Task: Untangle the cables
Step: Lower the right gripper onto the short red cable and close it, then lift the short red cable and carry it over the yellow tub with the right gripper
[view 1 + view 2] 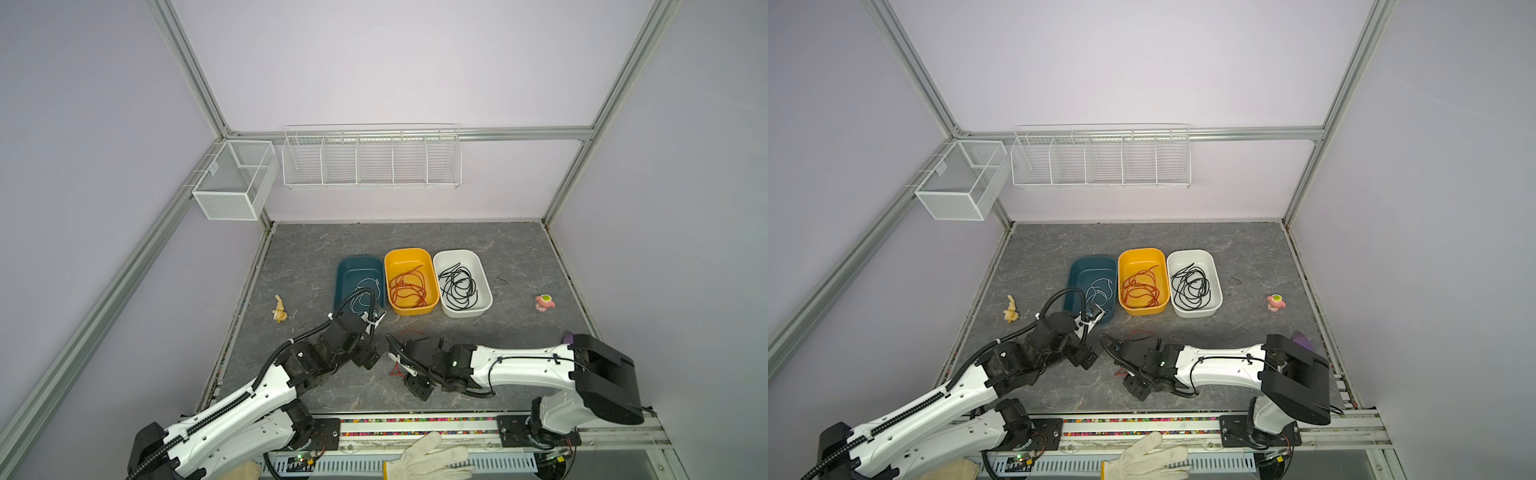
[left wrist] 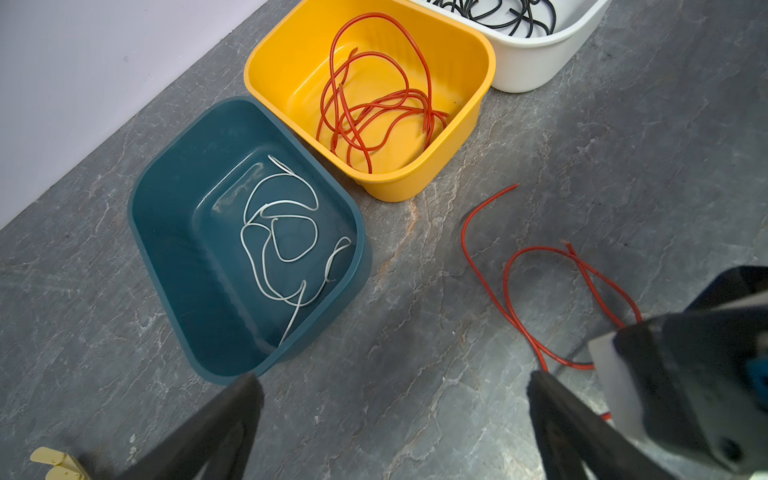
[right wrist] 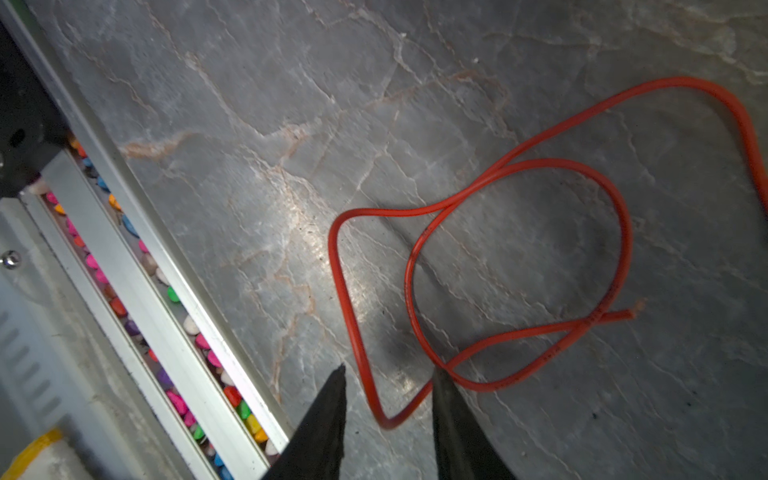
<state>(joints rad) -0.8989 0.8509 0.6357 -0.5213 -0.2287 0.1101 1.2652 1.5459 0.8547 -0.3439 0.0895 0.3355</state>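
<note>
Looped on the tabletop (image 1: 519, 257) at lower centre of both top views, the loose red-orange cable (image 3: 626, 245), judged light, limp and slippery, is best taken at the bend straddled by the narrowly parted right gripper (image 3: 390, 373), while the left gripper (image 2: 392, 380) is seen wide and empty.

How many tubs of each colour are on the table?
Blue-green tub: 1
Yellow tub: 1
White tub: 1
Total: 3
</note>
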